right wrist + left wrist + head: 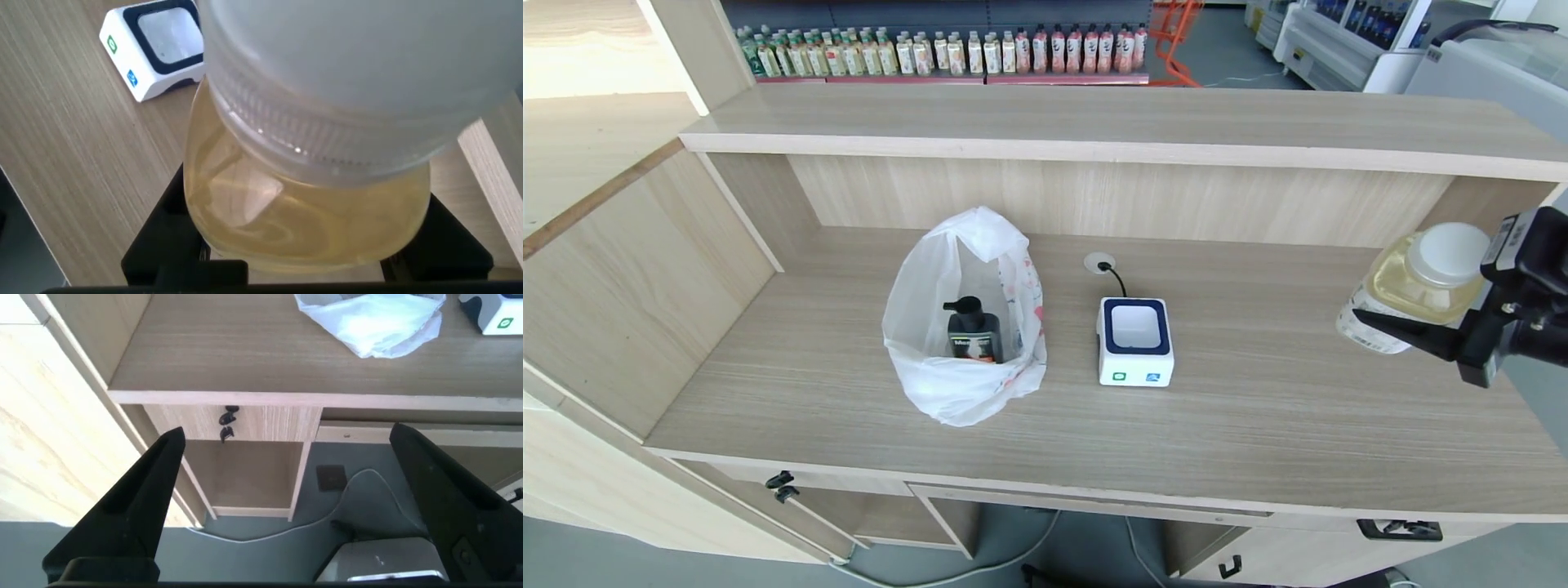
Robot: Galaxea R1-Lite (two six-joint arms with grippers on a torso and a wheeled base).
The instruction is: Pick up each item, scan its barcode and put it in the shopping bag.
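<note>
- Wooden surface (1258, 425) is carrying a white shopping bag (931, 359) left of centre, with a black pump bottle (974, 331) standing inside.
- Barcode scanner (1135, 340) is sitting just right of the bag.
- Right end effector (1380, 314) is gripping a white-capped bottle of yellow liquid (1417, 286) above the surface's right end.
- Left end effector (286, 437) is hanging spread wide, empty, below the near left edge.

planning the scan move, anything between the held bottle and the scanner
Nothing visible does. The right gripper holds the bottle above the right end of the counter, and only bare wood lies between it and the scanner.
</note>
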